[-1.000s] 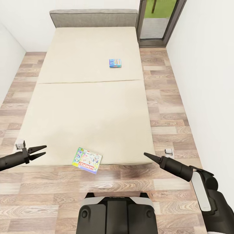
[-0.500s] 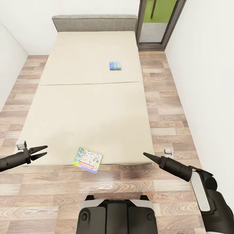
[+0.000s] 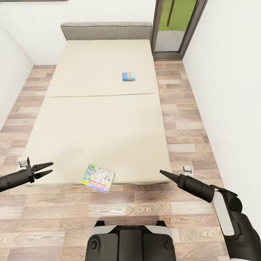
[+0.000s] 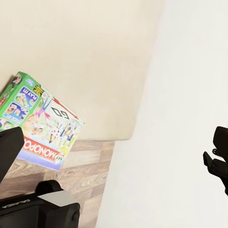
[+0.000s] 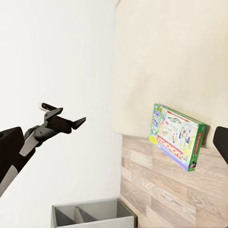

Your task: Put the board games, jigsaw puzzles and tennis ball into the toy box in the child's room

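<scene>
Monopoly box [image 3: 98, 178] at the foot edge of the bed [image 3: 101, 119], one corner overhanging the plank floor [image 3: 54, 214].
Small blue game box [image 3: 129, 76] lies flat on the far mattress section, print too small for me to read. My left gripper [image 3: 46, 169] is spread, holding nothing; right gripper [image 3: 163, 173] pressed to a point.

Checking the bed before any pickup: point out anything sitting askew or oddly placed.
The Monopoly board game lies rotated at the foot end of the bed, one corner hanging past the mattress edge over the wood floor. The small blue board game lies flat, well inside the mattress near the headboard end. Nothing looks damaged.
</scene>
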### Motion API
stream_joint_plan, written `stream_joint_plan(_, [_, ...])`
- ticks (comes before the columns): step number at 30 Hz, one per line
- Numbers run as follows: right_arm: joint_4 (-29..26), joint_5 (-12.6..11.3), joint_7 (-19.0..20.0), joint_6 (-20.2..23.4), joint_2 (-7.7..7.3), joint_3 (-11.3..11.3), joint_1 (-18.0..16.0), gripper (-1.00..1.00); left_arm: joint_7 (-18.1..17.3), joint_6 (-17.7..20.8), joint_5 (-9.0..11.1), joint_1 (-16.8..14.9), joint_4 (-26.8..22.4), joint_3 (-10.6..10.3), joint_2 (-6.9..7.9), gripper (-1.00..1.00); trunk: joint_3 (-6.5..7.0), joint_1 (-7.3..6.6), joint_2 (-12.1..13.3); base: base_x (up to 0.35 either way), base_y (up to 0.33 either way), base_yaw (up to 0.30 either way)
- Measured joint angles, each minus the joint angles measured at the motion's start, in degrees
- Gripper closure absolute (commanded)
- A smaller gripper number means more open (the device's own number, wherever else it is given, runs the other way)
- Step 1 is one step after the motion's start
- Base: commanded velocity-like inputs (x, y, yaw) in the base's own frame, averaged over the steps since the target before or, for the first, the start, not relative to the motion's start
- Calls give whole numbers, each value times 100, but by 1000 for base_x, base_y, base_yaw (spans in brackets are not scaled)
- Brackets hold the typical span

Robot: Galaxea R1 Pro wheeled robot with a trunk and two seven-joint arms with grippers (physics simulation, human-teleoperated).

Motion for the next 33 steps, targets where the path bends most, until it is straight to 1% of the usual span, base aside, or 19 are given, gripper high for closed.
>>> stream_joint_plan(15, [0, 1, -6, 0, 9, 0, 0, -100, -4, -1, 0, 0, 0, 14, -7, -100, 140, 0, 0, 0, 0, 0])
stream_joint_plan(22, [0, 0, 0, 0, 4, 0, 0, -100, -9, 10, 0, 0, 0, 25, -54, -100, 205, 0, 0, 0, 0, 0])
stream_joint_plan(33, [0, 0, -7, 0, 9, 0, 0, -100, -16, 4, 17, 0, 0, 26, -65, -100, 308, 0, 0, 0, 0, 0])
